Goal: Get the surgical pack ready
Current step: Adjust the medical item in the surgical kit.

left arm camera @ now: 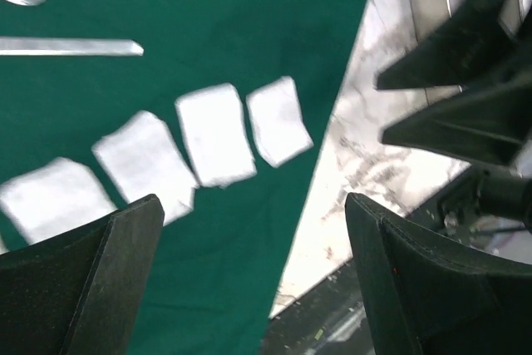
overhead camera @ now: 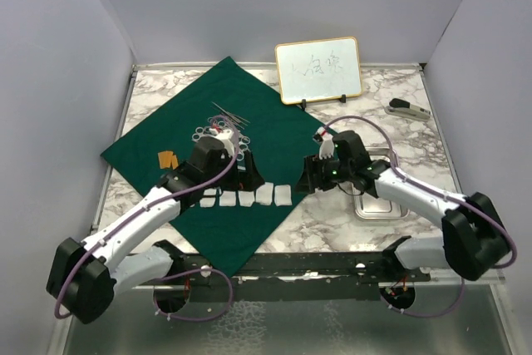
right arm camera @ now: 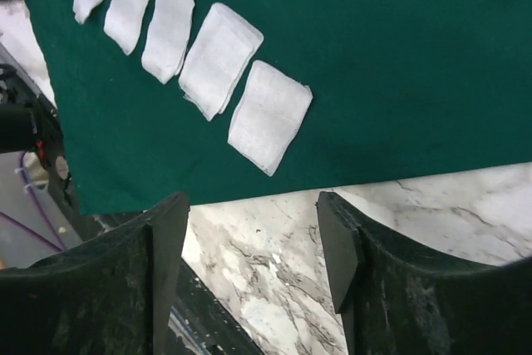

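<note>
The dark green cloth (overhead camera: pixel 274 135) lies spread on the left half of the marble table. A row of white gauze squares (overhead camera: pixel 247 198) lies near its front right edge. Silver scissor-like instruments (overhead camera: pixel 226 114) lie on the cloth's far part. The steel tray (overhead camera: pixel 378 209) sits on the marble at the right, partly under my right arm. My left gripper (overhead camera: pixel 249 177) is open and empty above the gauze row (left arm camera: pixel 214 135). My right gripper (overhead camera: pixel 306 179) is open and empty over bare marble beside the cloth's edge (right arm camera: pixel 399 56), close to the last gauze square (right arm camera: pixel 270 115).
A gold-framed whiteboard (overhead camera: pixel 318 70) stands at the back centre. A dark stapler-like object (overhead camera: pixel 407 108) lies at the back right. A small orange piece (overhead camera: pixel 167 159) sits on the cloth's left part. My right gripper's fingers (left arm camera: pixel 465 81) show close by in the left wrist view.
</note>
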`<state>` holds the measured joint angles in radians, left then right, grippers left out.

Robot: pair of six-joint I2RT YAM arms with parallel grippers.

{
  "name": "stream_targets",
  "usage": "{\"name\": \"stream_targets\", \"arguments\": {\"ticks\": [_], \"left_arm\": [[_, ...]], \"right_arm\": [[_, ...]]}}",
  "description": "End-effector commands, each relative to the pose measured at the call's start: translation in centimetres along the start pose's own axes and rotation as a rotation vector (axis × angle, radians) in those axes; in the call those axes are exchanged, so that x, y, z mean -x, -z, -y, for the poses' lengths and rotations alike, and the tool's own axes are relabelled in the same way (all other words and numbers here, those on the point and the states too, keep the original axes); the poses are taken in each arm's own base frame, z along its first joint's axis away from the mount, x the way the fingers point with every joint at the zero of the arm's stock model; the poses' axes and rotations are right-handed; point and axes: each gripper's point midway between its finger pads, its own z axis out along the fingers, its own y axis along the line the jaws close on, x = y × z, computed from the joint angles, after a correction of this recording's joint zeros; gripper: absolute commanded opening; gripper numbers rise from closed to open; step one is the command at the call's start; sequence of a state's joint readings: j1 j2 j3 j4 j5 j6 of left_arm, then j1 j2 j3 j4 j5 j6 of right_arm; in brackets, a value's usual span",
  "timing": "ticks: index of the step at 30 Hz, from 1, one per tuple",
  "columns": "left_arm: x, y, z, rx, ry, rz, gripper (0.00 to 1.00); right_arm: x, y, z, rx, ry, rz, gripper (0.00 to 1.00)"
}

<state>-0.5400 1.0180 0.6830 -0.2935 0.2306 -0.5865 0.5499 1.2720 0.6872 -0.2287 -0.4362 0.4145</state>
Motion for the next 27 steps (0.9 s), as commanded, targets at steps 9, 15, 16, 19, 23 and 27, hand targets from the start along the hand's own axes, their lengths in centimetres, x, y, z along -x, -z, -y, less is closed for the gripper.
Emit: {"name": "stream_targets", "arguments": {"ticks": [9,15,16,19,23,27], "left_arm": [[-3.4,-6.3,2.7,0.067,-0.006,-0.102,0.68],[-3.7,-8.6,3.5,0.026,-0.041,-0.154,0.6],[-3.7,-8.9,3.3,0.037,-0.045,-0.165,0.58],[-3.9,-9.3,2.9,0.051,-0.042,-0.176,0.53],[-4.6,-9.5,3.1,0.018,-0.03,-0.191,0.47],[-6.3,-10.4,3.6,-0.033,-0.006,-0.268,0.31]], "right_arm": [[1.3,-2.1,-0.8,0.103,-0.017,0.032,0.58],[0.8,-2.4,-0.3,0.132,-0.052,0.018,0.49],[0.7,-2.3,-0.1,0.141,-0.066,0.023,0.47],[0.4,-2.7,-0.3,0.21,-0.089,0.012,0.46],[-0.1,-3.7,-0.2,0.24,-0.119,-0.032,0.43],[-0.6,-4.4,0.2,0.237,-0.135,-0.055,0.43]]}}
